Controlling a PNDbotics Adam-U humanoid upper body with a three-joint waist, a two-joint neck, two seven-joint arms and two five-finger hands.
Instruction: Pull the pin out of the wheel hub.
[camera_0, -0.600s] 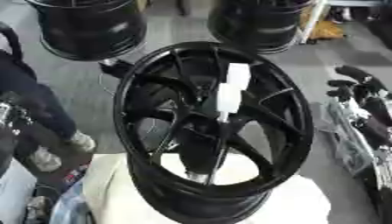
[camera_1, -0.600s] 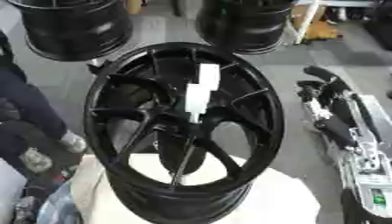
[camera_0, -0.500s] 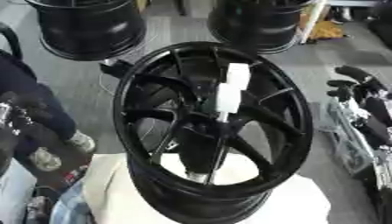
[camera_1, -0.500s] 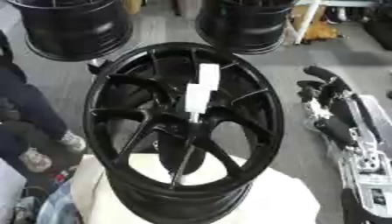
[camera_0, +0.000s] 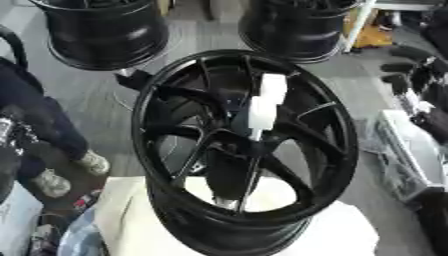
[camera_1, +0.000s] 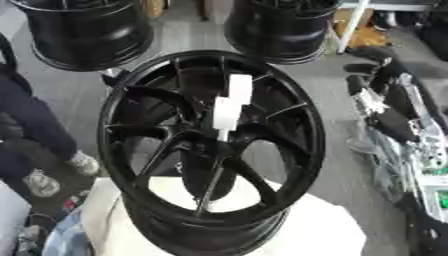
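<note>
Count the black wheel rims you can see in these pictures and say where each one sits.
3: the big wheel hub in front on the white cloth, one rim far left, one rim far right. Others may be out of view.

Three black wheel hubs show in all: one large wheel hub (camera_0: 245, 150) in front, on a white cloth (camera_0: 337, 235), and two more on the floor behind, the far left hub (camera_0: 105, 30) and the far right hub (camera_0: 297, 25). One white pin (camera_0: 262, 106) stands up from the centre of the front hub; it looks like two stacked blocks, though that may be one piece. One person (camera_0: 39, 135) stands at the left edge, with two pale shoes (camera_0: 70, 172) visible.
</note>
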